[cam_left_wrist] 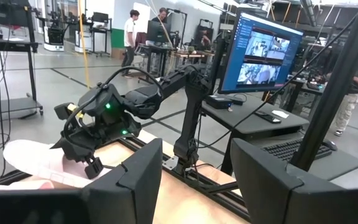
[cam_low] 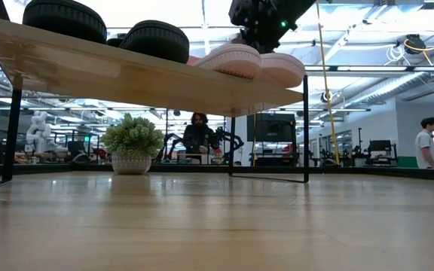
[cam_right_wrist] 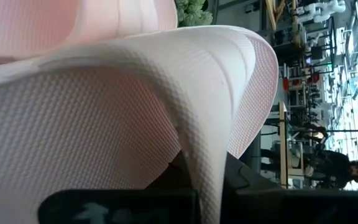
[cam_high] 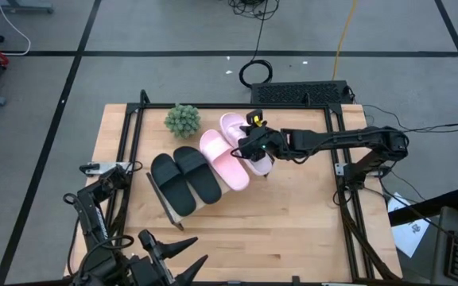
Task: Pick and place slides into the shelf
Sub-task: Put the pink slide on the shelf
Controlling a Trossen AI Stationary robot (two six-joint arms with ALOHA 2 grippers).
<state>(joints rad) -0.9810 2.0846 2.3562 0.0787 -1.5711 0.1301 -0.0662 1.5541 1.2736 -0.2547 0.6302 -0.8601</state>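
On the shelf [cam_high: 168,208], a light-wood board with black wire end frames standing at the middle of the wooden surface [cam_high: 293,214], four slides lie side by side. Two black slides [cam_high: 185,180] occupy the left part of the board. One pink slide [cam_high: 223,160] lies just right of them, and the second pink slide [cam_high: 234,125] lies farthest right, partly hidden by the right arm.

Right gripper [cam_high: 253,144]: reaching in from the right side of the surface, its jaws closed on the strap of the far-right pink slide. The right wrist view is filled by that slide's textured pale strap [cam_right_wrist: 104,124], pressed close against the jaws. In the low view, the same gripper [cam_low: 262,26] comes down from above onto the pink pair [cam_low: 251,60] at the right end of the board.

Left gripper [cam_high: 169,250]: at the near left edge of the surface, well apart from the shelf, jaws parted and holding nothing.

A small potted plant [cam_high: 182,119] stands on the surface at the far side, beside the shelf. People [cam_low: 198,134] show in the room beyond the surface.
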